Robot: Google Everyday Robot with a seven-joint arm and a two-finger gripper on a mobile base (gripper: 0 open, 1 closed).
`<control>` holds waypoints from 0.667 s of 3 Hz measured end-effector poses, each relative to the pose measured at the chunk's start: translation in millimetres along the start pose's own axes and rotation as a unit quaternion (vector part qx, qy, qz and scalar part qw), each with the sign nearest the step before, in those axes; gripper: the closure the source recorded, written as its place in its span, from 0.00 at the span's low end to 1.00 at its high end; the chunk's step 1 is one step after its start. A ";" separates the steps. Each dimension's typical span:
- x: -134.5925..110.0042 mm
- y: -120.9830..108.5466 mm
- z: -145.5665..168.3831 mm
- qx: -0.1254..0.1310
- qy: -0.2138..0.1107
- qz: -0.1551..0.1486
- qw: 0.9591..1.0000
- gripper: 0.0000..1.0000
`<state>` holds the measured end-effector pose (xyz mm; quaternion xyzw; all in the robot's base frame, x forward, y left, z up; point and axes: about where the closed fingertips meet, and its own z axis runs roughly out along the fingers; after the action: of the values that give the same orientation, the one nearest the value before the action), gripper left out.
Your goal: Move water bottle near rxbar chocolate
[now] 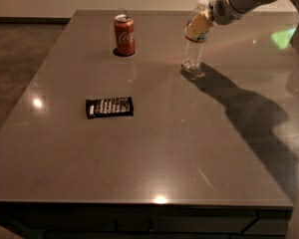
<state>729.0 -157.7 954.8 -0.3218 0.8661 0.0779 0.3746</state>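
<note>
The gripper (199, 26) had its fingers closed round the upper part of the bottle (193, 56), which stood upright at the far right. The rxbar (109, 106) lay well apart, nearer and leftward, its long axis running left-right.

Our gripper (198, 26) sits at the upper part of the bottle (193, 59), far right on the table (154, 158). From there toward the bar (109, 107) we have open tabletop along the diagonal. The can (124, 35) stands near the far end, left of the bottle, well apart from that line.
</note>
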 end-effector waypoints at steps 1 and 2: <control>-15.0 27.5 -8.8 -0.040 -0.019 -0.035 0.998 0.95; -32.5 67.8 -15.4 -0.089 -0.039 -0.082 0.992 1.00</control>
<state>694.7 -94.4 981.3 -0.4204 0.8111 0.1360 0.3832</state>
